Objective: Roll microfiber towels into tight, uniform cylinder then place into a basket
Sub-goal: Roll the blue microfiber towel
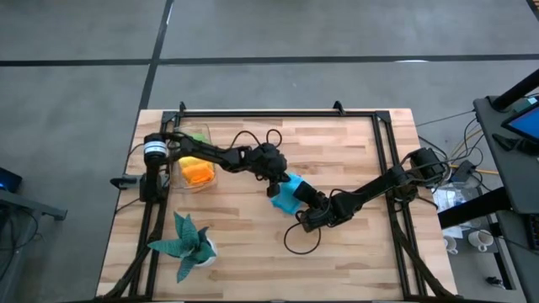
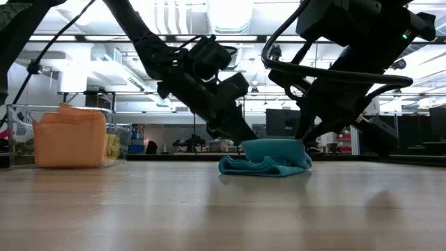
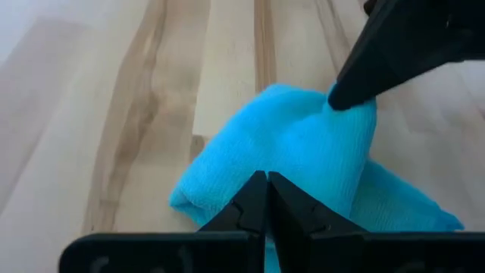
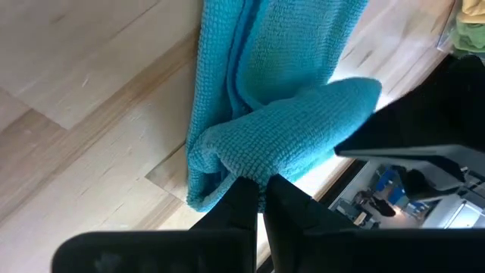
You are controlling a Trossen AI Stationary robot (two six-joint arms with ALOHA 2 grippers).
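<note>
Right now you are mid-roll on the blue towel [image 1: 287, 194], which lies partly folded on the wooden table [image 1: 354, 160] to the right of the clear basket [image 1: 179, 172]; the basket already shows an orange towel [image 1: 198, 172] and something yellow-green behind it. Both pincers are at the cloth: the left gripper [image 1: 275, 188] sits at the edge nearer the basket, and the right gripper [image 1: 305, 199] at the edge farther from it. In the left wrist view the left gripper [image 3: 267, 199] has its fingers closed tight together, tips resting at the fold of the blue towel [image 3: 288, 152], and it does not look to be pinching any cloth between them. In the right wrist view the right gripper [image 4: 256, 199] is likewise closed to a narrow point, pressed against a raised lobe of the blue towel [image 4: 280, 129]; whether any cloth is caught there, you cannot tell. To do this step well, I judge you should use the closed tips as pressing points, one pinning the loose tail flat while the other pushes the fold over evenly. Keep both ends advancing together, or the roll will likely cone and sit badly in the narrow basket. From the low view the blue towel [image 2: 268, 157] looks lumpy, not yet a cylinder, so tighten it before lifting.
</note>
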